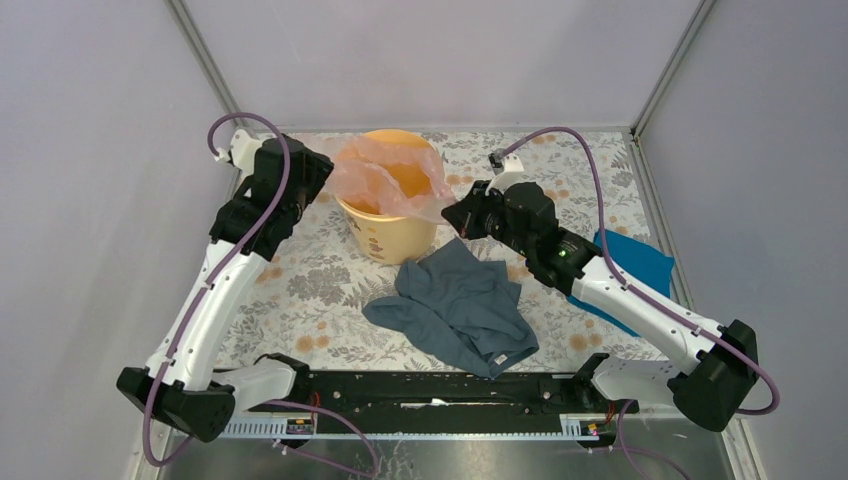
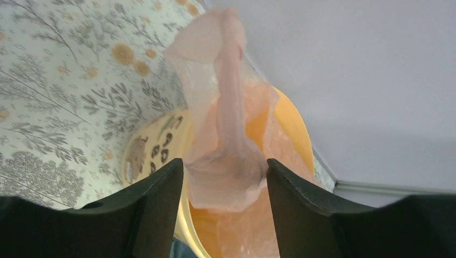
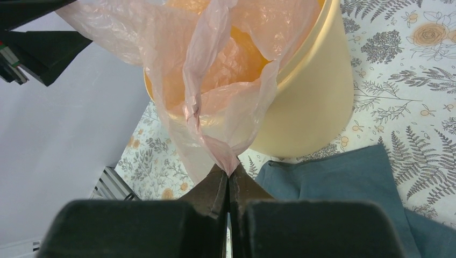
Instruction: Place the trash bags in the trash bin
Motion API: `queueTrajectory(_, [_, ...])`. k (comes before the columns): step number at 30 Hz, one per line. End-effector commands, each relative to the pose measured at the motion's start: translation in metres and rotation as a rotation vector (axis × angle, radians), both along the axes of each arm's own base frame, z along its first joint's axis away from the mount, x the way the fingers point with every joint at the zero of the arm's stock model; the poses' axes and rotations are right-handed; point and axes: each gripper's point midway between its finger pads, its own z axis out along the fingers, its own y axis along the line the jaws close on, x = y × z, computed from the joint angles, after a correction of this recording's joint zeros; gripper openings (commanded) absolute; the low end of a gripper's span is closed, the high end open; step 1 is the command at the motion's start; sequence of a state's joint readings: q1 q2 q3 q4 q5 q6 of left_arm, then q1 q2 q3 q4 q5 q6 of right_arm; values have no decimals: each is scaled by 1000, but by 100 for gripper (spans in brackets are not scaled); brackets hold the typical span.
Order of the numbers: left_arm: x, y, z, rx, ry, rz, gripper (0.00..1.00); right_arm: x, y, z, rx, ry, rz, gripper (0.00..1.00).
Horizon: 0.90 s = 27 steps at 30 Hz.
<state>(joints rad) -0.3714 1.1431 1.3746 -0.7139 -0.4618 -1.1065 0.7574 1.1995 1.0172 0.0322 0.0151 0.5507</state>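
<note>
The pale-pink trash bag (image 1: 385, 172) is spread over the mouth of the yellow-orange trash bin (image 1: 392, 240), partly inside it. My right gripper (image 1: 452, 216) is at the bin's right rim. In the right wrist view it (image 3: 230, 173) is shut on a twisted corner of the bag (image 3: 215, 80), pulled taut from the bin (image 3: 317, 102). My left gripper (image 1: 325, 178) is at the bin's left rim. In the left wrist view it (image 2: 225, 173) is open, with a fold of the bag (image 2: 226, 134) lying loose between the fingers, over the bin (image 2: 294, 126).
A grey-blue garment (image 1: 460, 305) lies crumpled in front of the bin, just under my right gripper (image 3: 344, 183). A bright blue folded cloth (image 1: 640, 268) lies at the right, under the right arm. Grey walls close in the floral table cover (image 1: 300, 290) on three sides.
</note>
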Motion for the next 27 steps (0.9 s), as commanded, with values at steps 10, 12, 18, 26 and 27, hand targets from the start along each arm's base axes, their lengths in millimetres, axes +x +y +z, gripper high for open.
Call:
queueTrajectory(10, [9,18,2,169,-96,-175,9,5,-5,16,-20,-35,-35,0])
queueTrajectory(12, [9,20,-4,178,-90,-218,0,5,-7,10,-39,-21,-40,0])
queueTrajectory(18, [-4,14,-11,191,-139,-383,0,9,-11,3,-46,-6,-53,0])
queueTrajectory(26, [-24,13,-12,290,-182,-465,0,13,-18,-8,-52,30,-63,0])
queueTrajectory(27, [-25,15,-16,296,-171,-465,0,14,-19,-10,-58,36,-68,0])
